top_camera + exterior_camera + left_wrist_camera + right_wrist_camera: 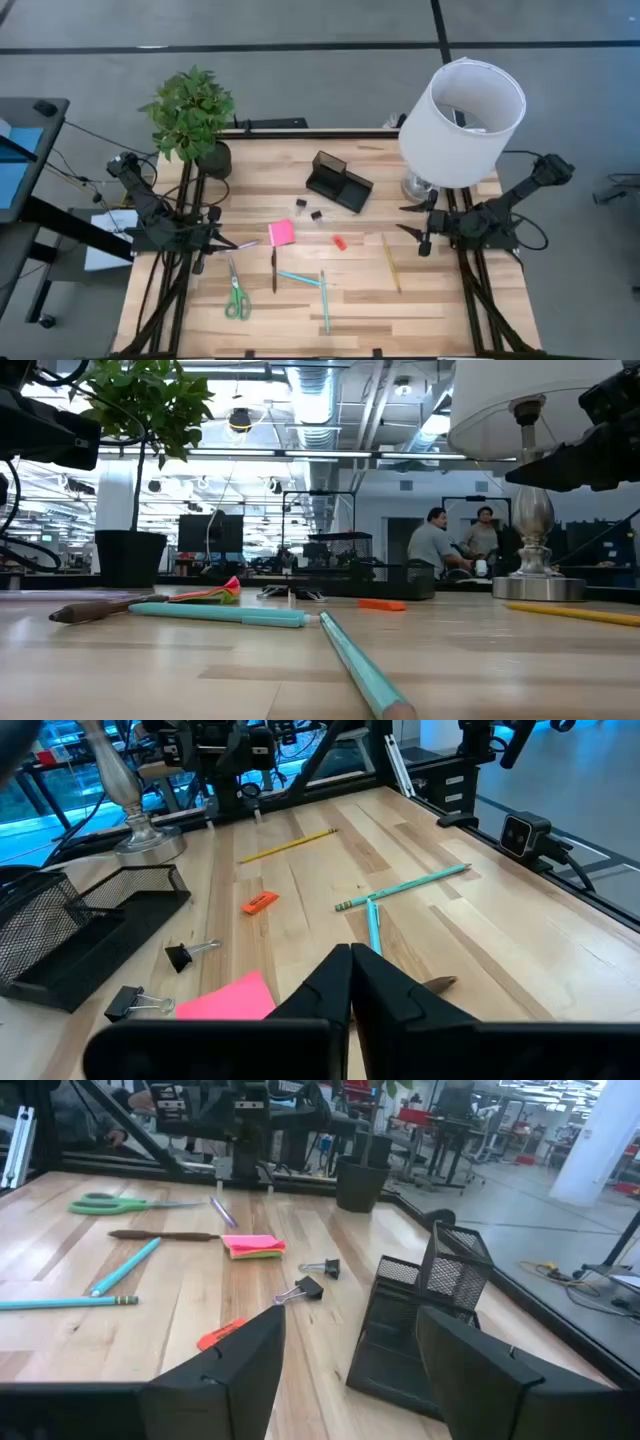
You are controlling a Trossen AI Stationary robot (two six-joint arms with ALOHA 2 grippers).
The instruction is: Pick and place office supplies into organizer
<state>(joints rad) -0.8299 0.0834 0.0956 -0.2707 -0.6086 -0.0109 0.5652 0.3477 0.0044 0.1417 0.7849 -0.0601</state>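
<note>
The table [440,300] was pale wood with lengthwise grain. A black mesh organizer [338,182] sat at twelve o'clock. A bright pink sticky-note pad [281,233], red-orange eraser [339,242] and yellow pencil [390,262] lay mid-table. Green-handled scissors [236,292] lay at seven o'clock, beside teal pens [324,298]. The lamp [462,110] shade was white; the plant [190,108] green in a black pot.

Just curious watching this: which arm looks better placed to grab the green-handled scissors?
Probably the left. Its left gripper sits just above the green-handled scissors on that side of the table; the right gripper waits across, near the white lamp.
</note>
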